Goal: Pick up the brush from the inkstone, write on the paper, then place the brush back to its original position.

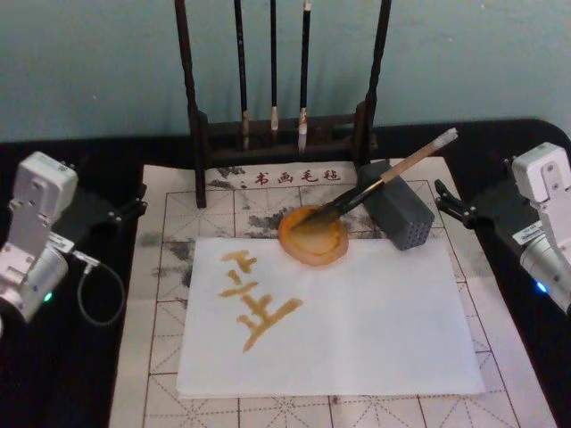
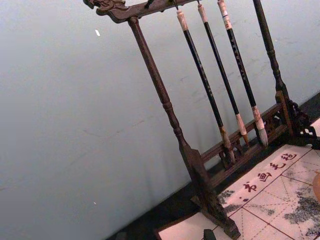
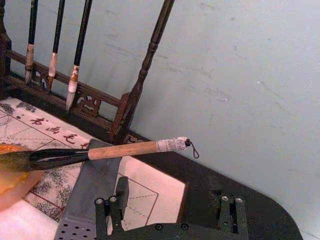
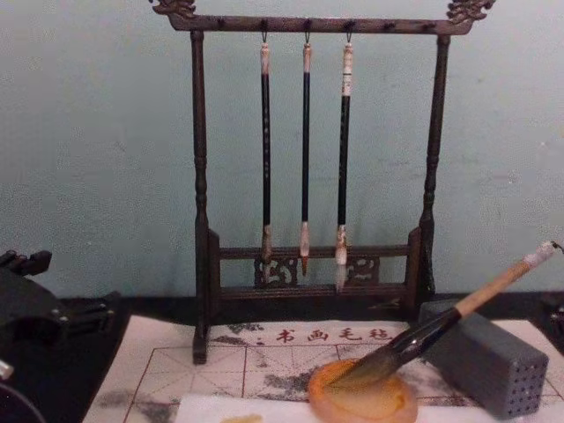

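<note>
With the right gripper (image 1: 446, 200) empty, fingers wide apart, a glancing approach could roll the brush (image 1: 384, 181) off the grey block (image 1: 403, 217) onto the paper (image 1: 375, 312)

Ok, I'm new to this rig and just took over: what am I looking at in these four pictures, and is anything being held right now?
These come from four cameras on a two-armed robot: its head looks down, its chest looks across the table, and each wrist carries one. The left gripper and right gripper sit at the table's sides, holding nothing; the right one is open. On the gridded mat lies the paper, already bearing brown strokes. The brush rests with its tip in the inkstone and its handle propped on a grey block. Behind stands a rack with three thin brushes.
</note>
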`<state>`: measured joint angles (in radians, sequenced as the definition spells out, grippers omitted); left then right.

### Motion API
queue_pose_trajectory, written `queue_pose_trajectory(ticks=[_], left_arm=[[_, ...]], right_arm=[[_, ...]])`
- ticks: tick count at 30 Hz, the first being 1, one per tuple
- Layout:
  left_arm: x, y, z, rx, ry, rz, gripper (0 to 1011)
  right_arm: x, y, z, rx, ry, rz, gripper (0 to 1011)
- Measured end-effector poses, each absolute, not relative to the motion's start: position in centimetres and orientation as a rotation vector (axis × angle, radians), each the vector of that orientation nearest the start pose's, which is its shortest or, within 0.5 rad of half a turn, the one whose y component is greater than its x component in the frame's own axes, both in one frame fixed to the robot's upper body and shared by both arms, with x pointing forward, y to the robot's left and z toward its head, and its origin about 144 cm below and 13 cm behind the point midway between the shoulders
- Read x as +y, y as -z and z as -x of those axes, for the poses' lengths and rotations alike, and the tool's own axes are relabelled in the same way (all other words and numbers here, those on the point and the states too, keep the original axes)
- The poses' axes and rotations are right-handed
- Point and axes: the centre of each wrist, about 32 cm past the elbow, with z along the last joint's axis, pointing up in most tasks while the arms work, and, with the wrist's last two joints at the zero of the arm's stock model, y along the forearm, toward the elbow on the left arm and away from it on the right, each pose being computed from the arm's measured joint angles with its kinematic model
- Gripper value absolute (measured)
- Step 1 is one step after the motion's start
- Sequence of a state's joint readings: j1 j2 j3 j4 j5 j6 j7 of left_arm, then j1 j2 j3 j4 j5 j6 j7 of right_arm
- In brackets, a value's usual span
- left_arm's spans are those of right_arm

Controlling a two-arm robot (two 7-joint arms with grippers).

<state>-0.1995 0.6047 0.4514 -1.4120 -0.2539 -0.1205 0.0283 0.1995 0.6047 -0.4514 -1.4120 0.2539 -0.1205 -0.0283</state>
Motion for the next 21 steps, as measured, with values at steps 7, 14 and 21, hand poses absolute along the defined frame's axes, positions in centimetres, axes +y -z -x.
queue_pose_trajectory(ticks=[7, 14, 21], left_arm=[[30.97, -113.98, -48.86, -0.285, -1.248, -0.304, 1001], [30.97, -113.98, -48.86, -0.285, -1.248, -0.304, 1001], [30.97, -113.98, -48.86, -0.285, -1.248, -0.304, 1001]], right_arm=[[-30.97, -113.98, -48.86, -0.285, 1.248, 0.305, 1000], [-30.97, -113.98, -48.86, -0.285, 1.248, 0.305, 1000], [-30.96, -113.98, -48.86, -0.285, 1.248, 0.304, 1000]])
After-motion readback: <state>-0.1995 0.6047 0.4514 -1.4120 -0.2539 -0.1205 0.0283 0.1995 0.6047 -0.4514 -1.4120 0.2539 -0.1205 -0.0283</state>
